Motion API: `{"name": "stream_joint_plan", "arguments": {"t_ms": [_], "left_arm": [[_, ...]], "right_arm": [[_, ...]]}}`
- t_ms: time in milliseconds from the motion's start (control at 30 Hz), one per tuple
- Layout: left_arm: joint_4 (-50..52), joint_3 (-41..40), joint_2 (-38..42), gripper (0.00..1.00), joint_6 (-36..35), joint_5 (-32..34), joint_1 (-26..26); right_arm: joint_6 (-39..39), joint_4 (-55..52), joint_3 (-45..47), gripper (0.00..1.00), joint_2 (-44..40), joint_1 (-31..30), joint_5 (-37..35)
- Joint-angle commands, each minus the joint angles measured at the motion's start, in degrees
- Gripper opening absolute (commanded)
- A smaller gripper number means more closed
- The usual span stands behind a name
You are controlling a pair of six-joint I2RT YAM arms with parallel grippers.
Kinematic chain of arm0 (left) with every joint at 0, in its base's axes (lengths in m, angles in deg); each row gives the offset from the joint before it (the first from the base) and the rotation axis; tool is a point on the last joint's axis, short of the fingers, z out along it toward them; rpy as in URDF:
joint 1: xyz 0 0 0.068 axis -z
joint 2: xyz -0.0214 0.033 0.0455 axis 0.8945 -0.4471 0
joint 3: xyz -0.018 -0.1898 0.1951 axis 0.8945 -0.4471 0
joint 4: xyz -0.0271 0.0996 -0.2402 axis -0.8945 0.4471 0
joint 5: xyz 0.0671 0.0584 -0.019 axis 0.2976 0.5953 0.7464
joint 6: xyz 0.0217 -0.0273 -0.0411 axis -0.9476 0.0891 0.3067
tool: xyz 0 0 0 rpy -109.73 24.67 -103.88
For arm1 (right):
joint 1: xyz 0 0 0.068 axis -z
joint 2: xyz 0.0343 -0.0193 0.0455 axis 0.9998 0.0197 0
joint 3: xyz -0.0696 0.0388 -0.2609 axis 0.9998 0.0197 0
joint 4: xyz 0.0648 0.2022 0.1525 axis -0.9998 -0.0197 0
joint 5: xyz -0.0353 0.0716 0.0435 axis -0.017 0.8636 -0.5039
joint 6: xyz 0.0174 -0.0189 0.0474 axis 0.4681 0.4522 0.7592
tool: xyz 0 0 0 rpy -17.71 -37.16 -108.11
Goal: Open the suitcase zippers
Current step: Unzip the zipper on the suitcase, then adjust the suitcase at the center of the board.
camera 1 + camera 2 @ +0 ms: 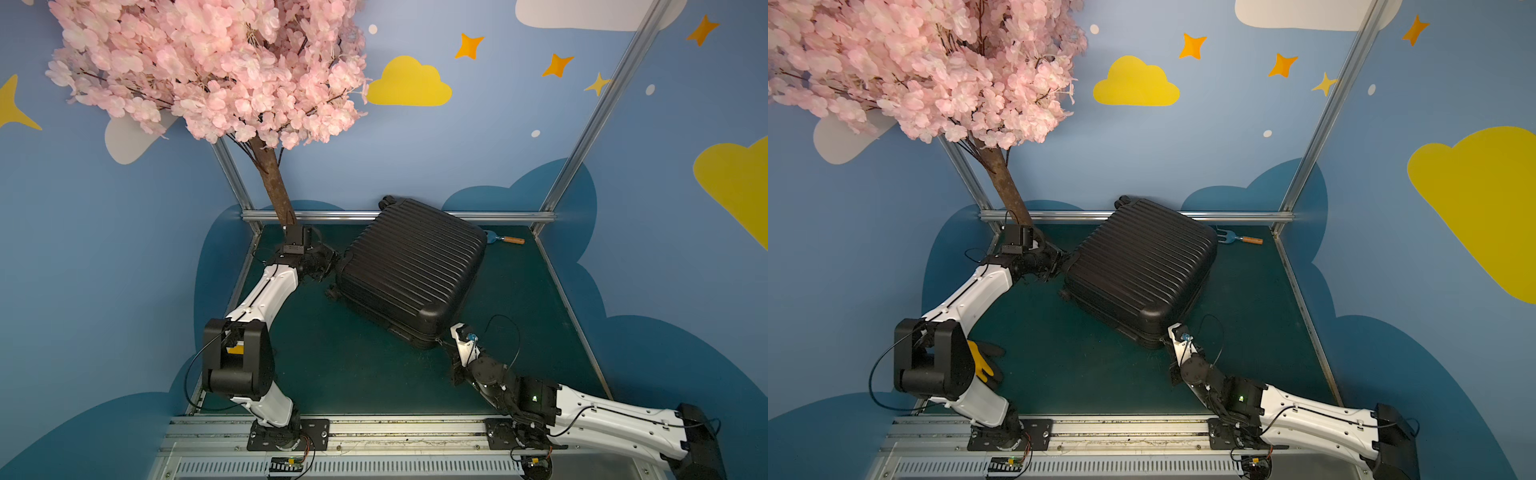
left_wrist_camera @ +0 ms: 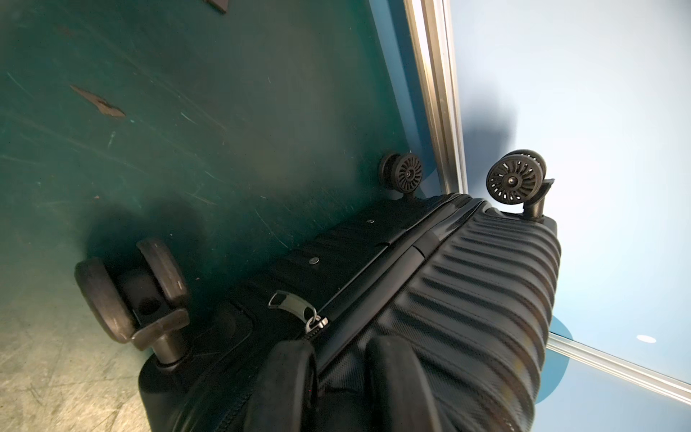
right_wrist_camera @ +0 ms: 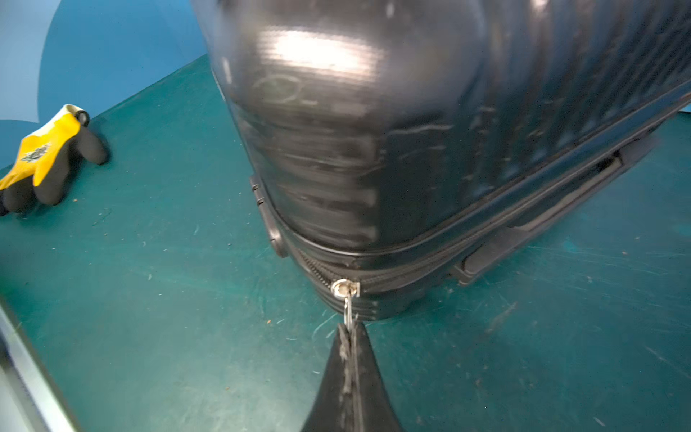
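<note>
The suitcase (image 1: 411,266) lies flat and skewed on the desk (image 1: 332,365): rigid, bulky, likely to slide. Right fingers (image 3: 368,370) pinch shut on a zipper pull (image 3: 348,312) (small, slick metal); left fingers (image 2: 396,381), part-open, clamp the wheel-end edge to brace it.

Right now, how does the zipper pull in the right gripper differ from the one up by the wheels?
The near-corner pull is pinched in the shut right gripper and drawn straight out from its slider; the wheel-end pull is free, lying flat on the suitcase by the left gripper. Only the near-corner pull's thin link shows; the wheel-end pull's whole flat tab shows. Both are silvery metal on the seam's zip.
</note>
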Motion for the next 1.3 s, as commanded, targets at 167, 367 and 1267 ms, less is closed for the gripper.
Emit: {"name": "stream_joint_plan", "arguments": {"t_ms": [167, 367, 1267], "left_arm": [[-0.24, 0.97, -3.1, 0.19, -4.91, 2.7, -1.23], [-0.07, 1.64, -3.85, 0.19, -5.71, 2.68, -1.14], [9.52, 18.15, -13.99, 0.24, -12.78, 9.23, -0.84]], "right_arm": [[-5.87, 9.06, 1.47, 0.0, 3.31, 16.24, 7.53], [-7.61, 23.58, 0.55, 0.0, 13.84, 24.81, 7.78], [-9.7, 42.8, -8.31, 0.0, 36.05, 53.03, 25.13]]}}
